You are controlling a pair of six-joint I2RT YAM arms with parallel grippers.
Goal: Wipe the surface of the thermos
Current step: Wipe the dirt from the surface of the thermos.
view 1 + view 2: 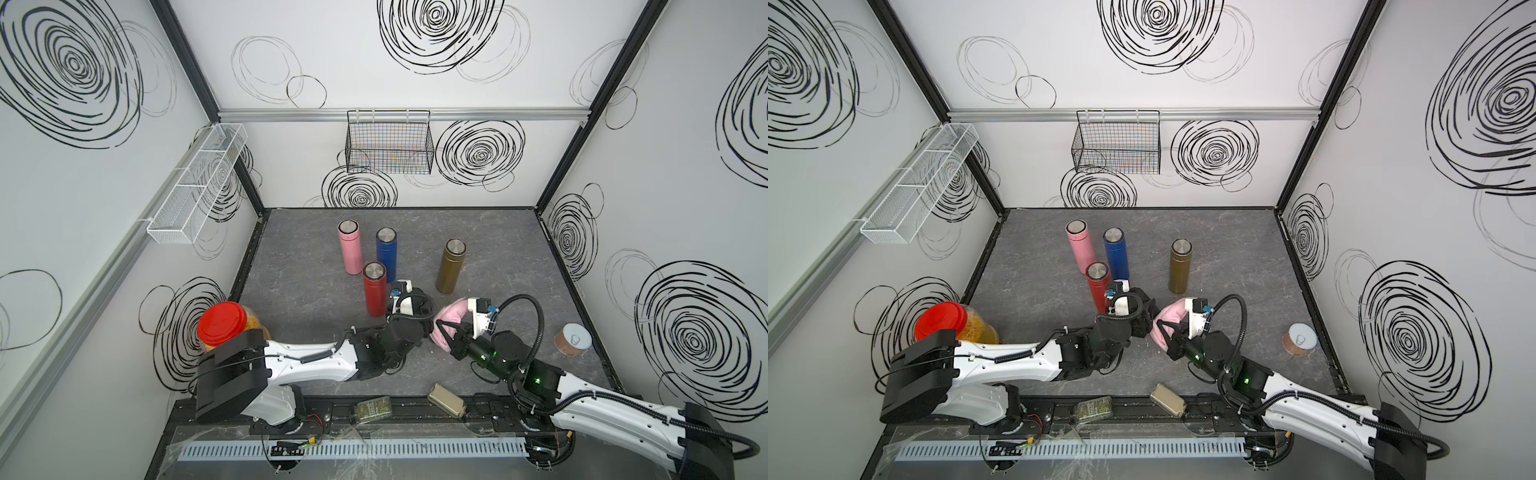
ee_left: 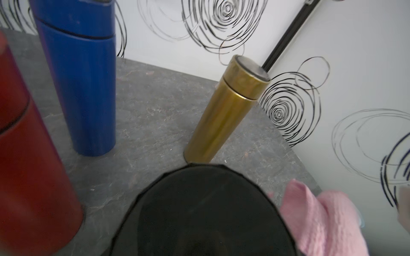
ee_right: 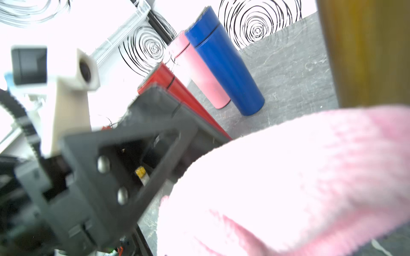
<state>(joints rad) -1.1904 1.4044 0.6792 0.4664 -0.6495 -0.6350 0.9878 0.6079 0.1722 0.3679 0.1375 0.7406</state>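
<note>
Pink cloth [image 3: 288,177] filled the right wrist view, pinched between the fingers of the right gripper [image 1: 442,327] and touching a black thermos [image 2: 204,210]. Fingers of the left gripper [image 1: 417,311], hidden behind that thermos, were clamped on it over the middle of the desk [image 1: 291,270], toward its front edge. Four more stood upright behind: a red thermos [image 1: 375,291] just beside the left gripper, a blue thermos [image 1: 386,253] and a pink thermos [image 1: 350,249] beyond it, and a gold thermos [image 1: 449,266] apart, toward the right edge. A red-lidded jar [image 1: 220,324] stood at the front-left corner.
</note>
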